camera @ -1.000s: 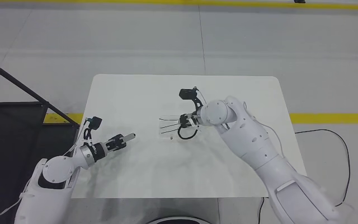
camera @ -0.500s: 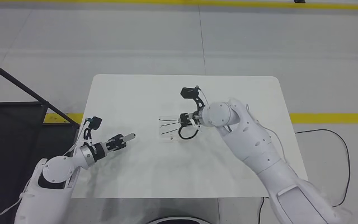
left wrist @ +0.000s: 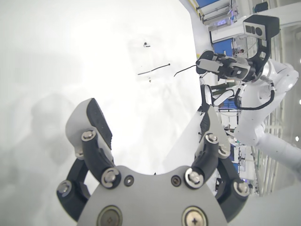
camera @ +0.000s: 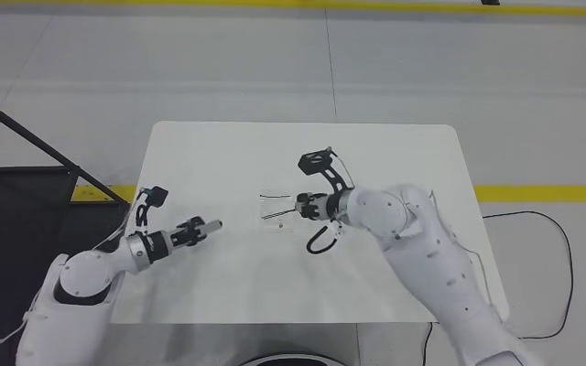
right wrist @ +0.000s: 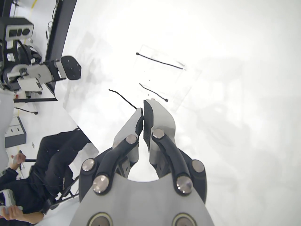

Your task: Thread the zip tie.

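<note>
Zip tie point(right wrist: 123, 99): a thin, black, slightly wavy plastic strip, pinched at one end by the right gripper's point(right wrist: 143, 105) clenched ribbed pads over the smooth white table's point(camera: 412, 156) middle. Its free tip points toward the left gripper point(left wrist: 150, 111), whose fingers are spread wide.

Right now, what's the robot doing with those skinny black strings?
Those are zip ties. The right fingers are pinched shut on one zip tie, holding it up over the white table. Two spare zip ties lie flat on the table just past it. The left fingers are open and hold nothing, over by the other side of the table. Nothing is threaded yet.
</note>
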Tool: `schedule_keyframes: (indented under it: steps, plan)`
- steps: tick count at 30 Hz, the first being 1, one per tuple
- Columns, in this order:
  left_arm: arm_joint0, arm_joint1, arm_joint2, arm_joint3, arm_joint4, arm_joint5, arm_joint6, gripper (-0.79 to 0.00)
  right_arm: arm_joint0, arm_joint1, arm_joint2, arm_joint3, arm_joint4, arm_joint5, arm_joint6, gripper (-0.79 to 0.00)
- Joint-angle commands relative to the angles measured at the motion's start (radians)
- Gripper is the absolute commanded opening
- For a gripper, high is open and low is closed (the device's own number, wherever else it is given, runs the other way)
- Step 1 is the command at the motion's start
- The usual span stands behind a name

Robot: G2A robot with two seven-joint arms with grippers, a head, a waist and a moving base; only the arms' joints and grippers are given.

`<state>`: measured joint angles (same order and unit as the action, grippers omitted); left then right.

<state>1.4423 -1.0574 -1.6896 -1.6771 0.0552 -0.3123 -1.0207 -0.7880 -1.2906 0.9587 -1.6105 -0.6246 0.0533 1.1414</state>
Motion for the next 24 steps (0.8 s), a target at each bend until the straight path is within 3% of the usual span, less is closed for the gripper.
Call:
schedule_keyframes:
  steps: [1, 6, 17, 20, 24]
  plan:
    - [-0.01, 0.005, -0.004, -0.003, -0.015, -0.026, -0.039, 0.0, -0.023, 0.007, 0.003, -0.056, -0.024, -0.016, 0.021, -0.785]
    - [-0.038, 0.011, -0.005, -0.011, -0.054, -0.056, -0.076, 0.0, -0.079, 0.018, 0.011, -0.161, -0.073, -0.009, 0.016, -0.785]
    - [-0.037, 0.011, -0.005, -0.011, -0.054, -0.055, -0.07, 0.0, -0.079, 0.018, 0.011, -0.161, -0.073, -0.009, 0.016, -0.785]
    - [-0.031, 0.013, 0.015, -0.001, -0.065, -0.077, -0.074, 0.0, -0.1, 0.023, 0.003, -0.205, -0.101, -0.085, -0.009, -0.785]
    - [-0.063, 0.021, 0.04, 0.022, -0.119, -0.146, -0.188, 0.0, -0.121, 0.033, -0.002, -0.25, -0.125, -0.174, 0.026, -0.785]
